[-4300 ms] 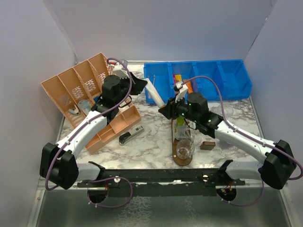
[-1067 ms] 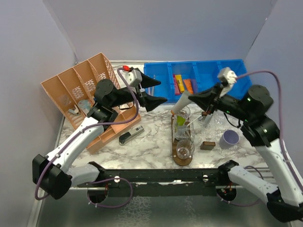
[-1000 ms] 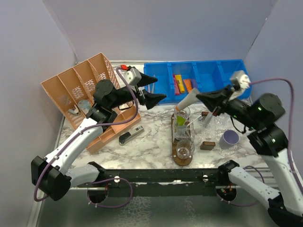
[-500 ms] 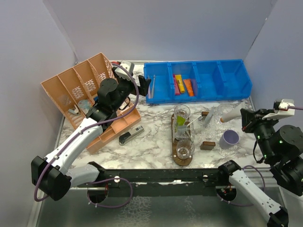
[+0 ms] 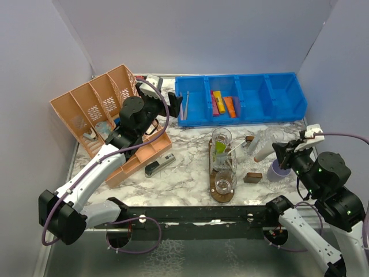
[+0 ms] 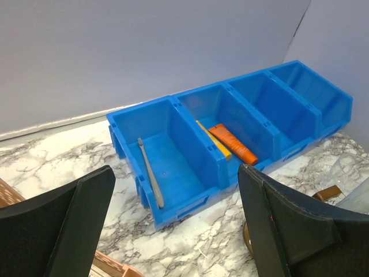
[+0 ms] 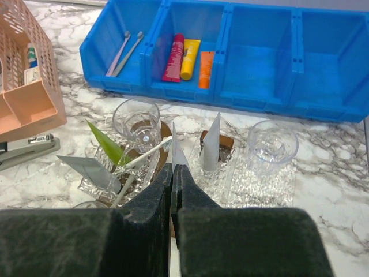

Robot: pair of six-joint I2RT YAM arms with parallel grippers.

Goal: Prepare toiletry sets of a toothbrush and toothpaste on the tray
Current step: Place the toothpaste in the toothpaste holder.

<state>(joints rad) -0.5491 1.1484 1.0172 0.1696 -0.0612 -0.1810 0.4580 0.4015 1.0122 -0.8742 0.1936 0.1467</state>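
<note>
Wide open, empty at the left gripper (image 6: 176,173); clamped on a pale tube (image 5: 262,151) at the right gripper (image 7: 173,170). Just ahead of the open jaws in the blue bin (image 6: 230,92): a toothbrush (image 6: 149,173), long axis running away from them, nearest the left arm (image 5: 98,164); tray (image 5: 222,199) below the shut ones

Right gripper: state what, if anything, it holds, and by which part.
The right gripper holds a pale tube, pinched by one end between its shut jaws; the rest sticks out ahead of them.
</note>
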